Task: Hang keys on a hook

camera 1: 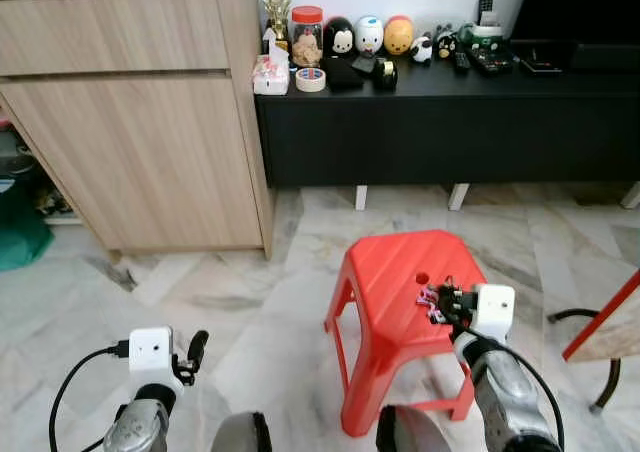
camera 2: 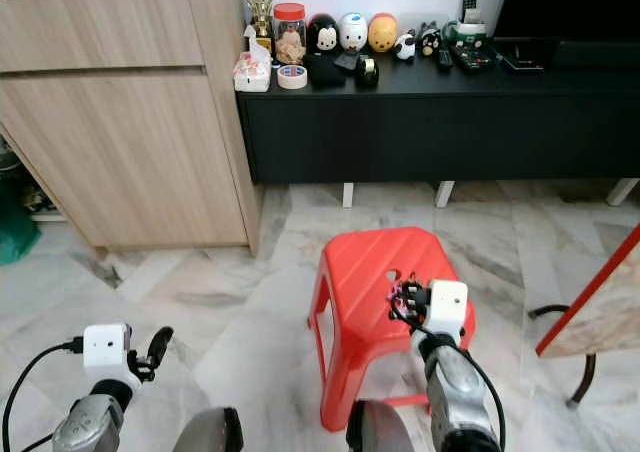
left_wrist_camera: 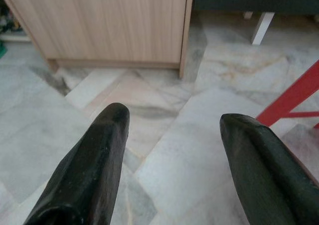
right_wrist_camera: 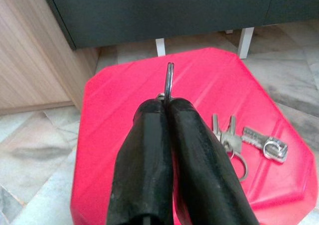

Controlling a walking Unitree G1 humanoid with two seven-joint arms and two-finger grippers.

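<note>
marble floor, red stool (camera 1: 390, 272): right gripper (right_wrist_camera: 168, 105) is clenched on the key ring (right_wrist_camera: 169, 80), its keys (right_wrist_camera: 229, 135) lying beside it; left gripper (left_wrist_camera: 172, 130) gapes empty, farther off.

The right gripper (right_wrist_camera: 168, 110) is pinching a key ring (right_wrist_camera: 169, 80) between its fingers, over the stool (right_wrist_camera: 124, 115); the keys (right_wrist_camera: 234, 138) are lying just beside them. The left gripper's fingers (left_wrist_camera: 94, 155) are spreading over floor (left_wrist_camera: 164, 150), a cabinet (left_wrist_camera: 109, 21) standing beyond their tips.
</note>
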